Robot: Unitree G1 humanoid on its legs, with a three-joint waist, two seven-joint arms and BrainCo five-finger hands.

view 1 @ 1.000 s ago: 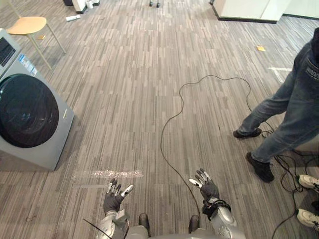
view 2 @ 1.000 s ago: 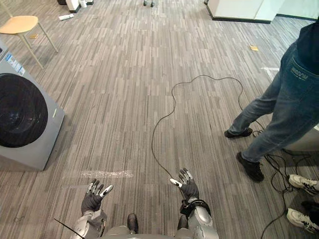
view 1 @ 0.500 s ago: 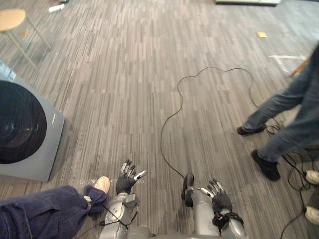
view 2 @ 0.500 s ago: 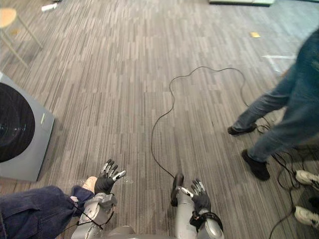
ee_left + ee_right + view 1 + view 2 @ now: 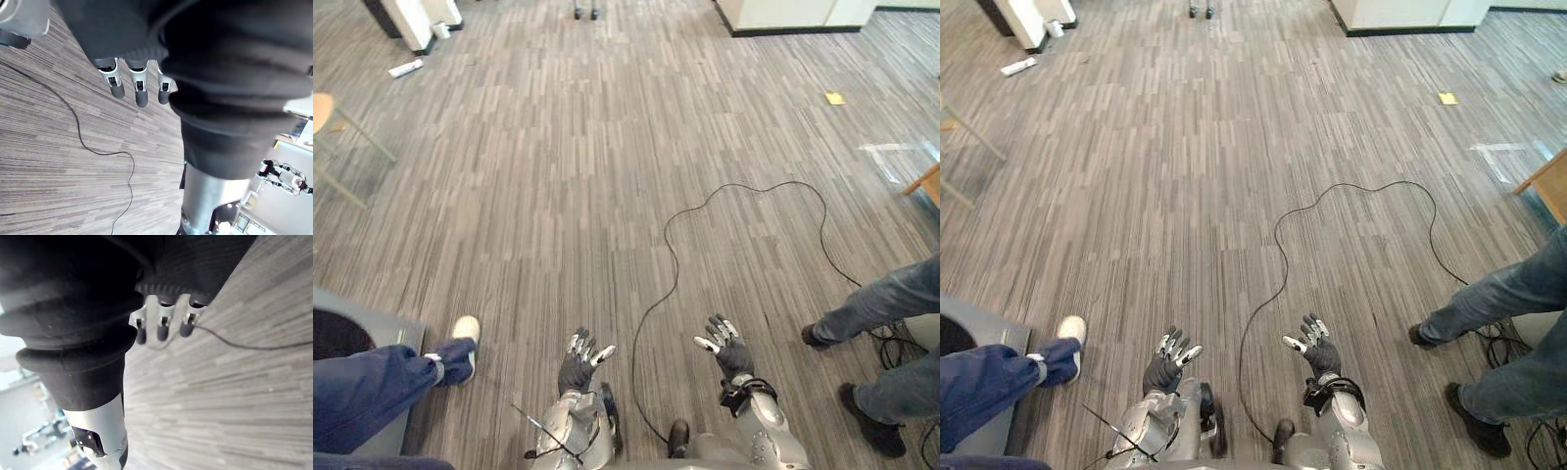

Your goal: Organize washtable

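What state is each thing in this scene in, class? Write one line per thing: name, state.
Left robot hand: open, empty.
Right robot hand: open, empty.
Washing machine: door state cannot be told.
Chair: standing on its legs.
White object: lying on its side.
Yellow slip: lying flat.

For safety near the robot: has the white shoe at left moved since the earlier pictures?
Yes. The white shoe now stands nearer the washing machine than half a second ago.
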